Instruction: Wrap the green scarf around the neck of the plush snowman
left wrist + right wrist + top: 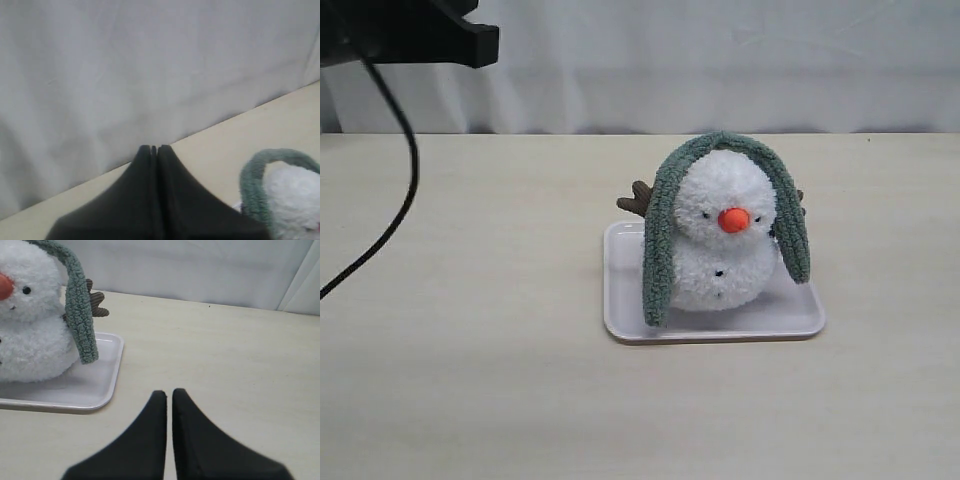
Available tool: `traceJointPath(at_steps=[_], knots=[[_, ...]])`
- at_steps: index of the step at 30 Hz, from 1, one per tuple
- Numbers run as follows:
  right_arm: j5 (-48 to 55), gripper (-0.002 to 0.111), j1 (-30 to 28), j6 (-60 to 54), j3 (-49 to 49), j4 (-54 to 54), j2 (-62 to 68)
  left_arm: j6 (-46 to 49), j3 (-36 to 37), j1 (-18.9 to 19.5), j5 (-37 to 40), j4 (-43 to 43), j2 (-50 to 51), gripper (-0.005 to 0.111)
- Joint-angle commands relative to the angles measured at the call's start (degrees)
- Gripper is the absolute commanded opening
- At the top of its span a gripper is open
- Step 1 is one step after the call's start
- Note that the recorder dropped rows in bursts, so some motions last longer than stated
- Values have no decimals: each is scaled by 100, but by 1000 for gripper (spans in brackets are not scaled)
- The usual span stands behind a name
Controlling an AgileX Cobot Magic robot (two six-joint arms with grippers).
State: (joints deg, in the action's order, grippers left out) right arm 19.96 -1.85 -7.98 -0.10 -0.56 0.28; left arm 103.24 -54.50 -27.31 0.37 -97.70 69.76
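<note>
Both ends of the green scarf [658,250] hang down the sides of the plush snowman [720,272], its middle draped over the head. You see the snowman upright on a white tray [616,300] on the counter [470,380]. Your left gripper [154,149] and right gripper [169,393] are closed and empty, clear of both.

Count so far:
- plush snowman [720,255] x1
- green scarf [660,240] x1
- white tray [623,300] x1
- table [470,360] x1

On the snowman:
- orange nose [733,219] x1
- black eyes [706,213] x2
- black buttons [720,271] x2 that I can make out
- brown antler arms [636,198] x2, at 9 and 3 o'clock of the head; the 3 o'clock one is mostly hidden

Scarf ends hanging: 2, at 8 and 4 o'clock of the body.

Grippers x2: left gripper [153,148] and right gripper [169,392], one per wrist view.

Exterior view, both at 10 o'clock:
- black arm section [410,35] x1
- black cable [408,170] x1

White curtain [720,60] x1.
</note>
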Motion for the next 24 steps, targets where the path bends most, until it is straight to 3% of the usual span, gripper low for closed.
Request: traceJointPath(at_steps=[1, 13, 24], knots=[[-53, 4, 1, -20, 10, 8, -28, -67, 535, 9, 473, 55, -1008, 0], [-53, 4, 1, -20, 10, 8, -28, -67, 2010, 9, 109, -47, -3385, 0], [-53, 4, 1, -20, 10, 8, -28, -67, 2133, 9, 84, -47, -3864, 0]])
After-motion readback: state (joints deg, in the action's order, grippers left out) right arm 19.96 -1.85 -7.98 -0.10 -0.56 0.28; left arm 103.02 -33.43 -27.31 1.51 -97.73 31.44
